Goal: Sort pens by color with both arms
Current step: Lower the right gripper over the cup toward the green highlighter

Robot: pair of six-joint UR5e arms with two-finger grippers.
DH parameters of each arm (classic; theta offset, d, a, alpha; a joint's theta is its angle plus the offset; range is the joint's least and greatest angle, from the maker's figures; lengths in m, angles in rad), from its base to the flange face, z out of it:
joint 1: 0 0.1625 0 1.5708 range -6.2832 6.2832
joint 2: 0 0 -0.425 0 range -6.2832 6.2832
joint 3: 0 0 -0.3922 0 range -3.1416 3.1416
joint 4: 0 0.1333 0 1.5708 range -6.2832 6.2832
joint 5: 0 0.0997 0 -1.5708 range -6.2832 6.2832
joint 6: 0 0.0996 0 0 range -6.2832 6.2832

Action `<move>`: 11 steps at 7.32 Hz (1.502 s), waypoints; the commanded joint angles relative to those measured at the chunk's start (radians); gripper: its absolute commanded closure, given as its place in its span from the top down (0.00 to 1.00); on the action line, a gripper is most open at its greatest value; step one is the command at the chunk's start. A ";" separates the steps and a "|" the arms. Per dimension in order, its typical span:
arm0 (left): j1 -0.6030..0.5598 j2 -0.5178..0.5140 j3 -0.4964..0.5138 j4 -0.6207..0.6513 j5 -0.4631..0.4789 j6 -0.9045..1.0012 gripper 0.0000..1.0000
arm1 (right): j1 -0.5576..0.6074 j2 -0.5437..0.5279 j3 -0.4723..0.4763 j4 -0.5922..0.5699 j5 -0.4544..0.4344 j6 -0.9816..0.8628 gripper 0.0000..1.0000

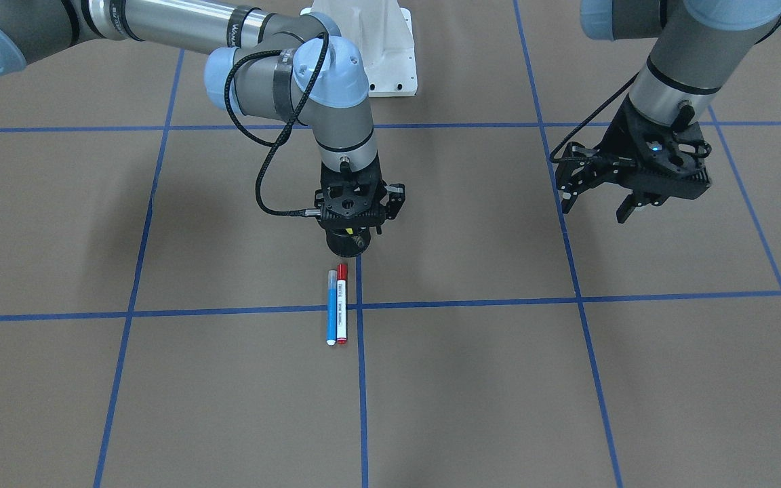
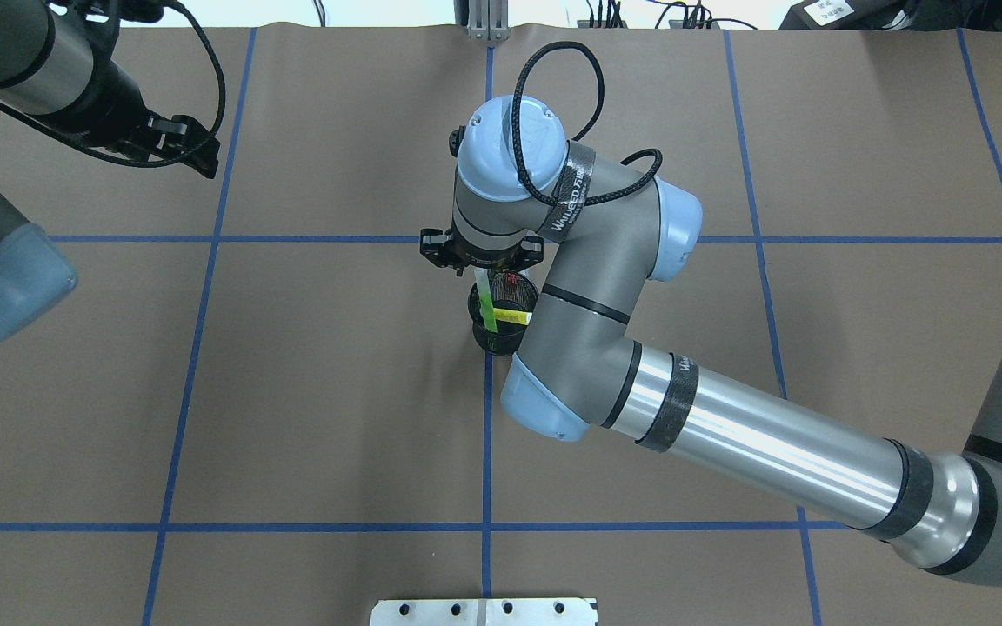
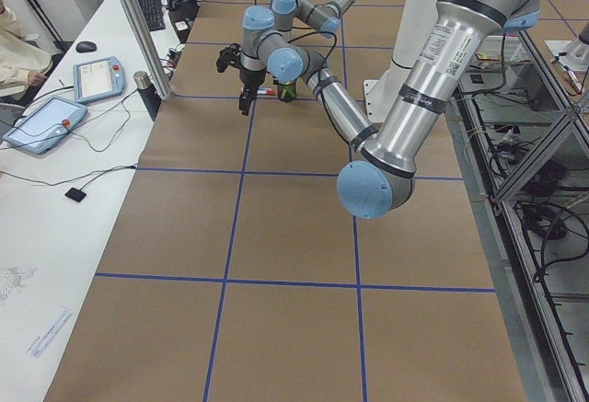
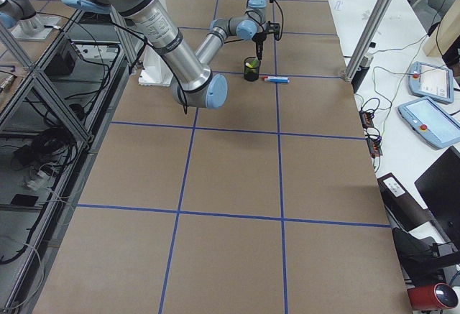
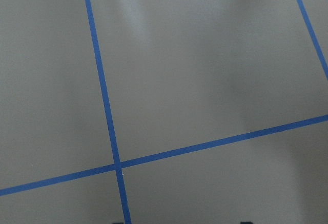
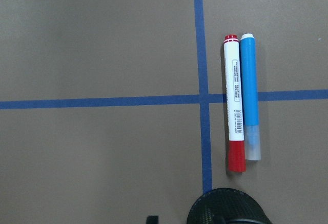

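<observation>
Just on the operators' side of the black mesh cup [image 2: 492,346], the blue pen [image 6: 249,96] and the white pen with the red cap [image 6: 234,101] lie flat on the brown table [image 1: 160,407], parallel and touching along their length, across a blue tape line. The light green pen [image 2: 488,304] and the yellow pen [image 2: 511,315] are in the cup. The green one leans with its upper end up under the right gripper [image 2: 484,261], which hangs right over the rim. Its fingers are still apart, not closed on that pen. The left gripper [image 1: 597,207] hovers well off to the side, jaws apart and empty. These look like light, stiff plastic sticks with smooth round barrels, likely to roll or slip if pinched off-centre. The pair on the table leaves no gap, so I'd nudge one away first, then grip across the barrel near its middle. Those in the cup are best taken by the end above the rim.
</observation>
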 commanded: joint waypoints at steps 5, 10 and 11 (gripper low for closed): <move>-0.002 -0.001 0.000 0.002 0.000 0.000 0.80 | 0.000 -0.011 0.012 -0.003 0.005 0.000 0.32; -0.006 -0.001 0.000 0.003 0.000 0.000 0.80 | 0.000 -0.019 0.019 -0.009 0.006 0.000 0.37; -0.006 -0.001 0.000 0.003 0.000 0.000 0.80 | 0.000 -0.021 0.019 -0.009 0.006 0.000 0.35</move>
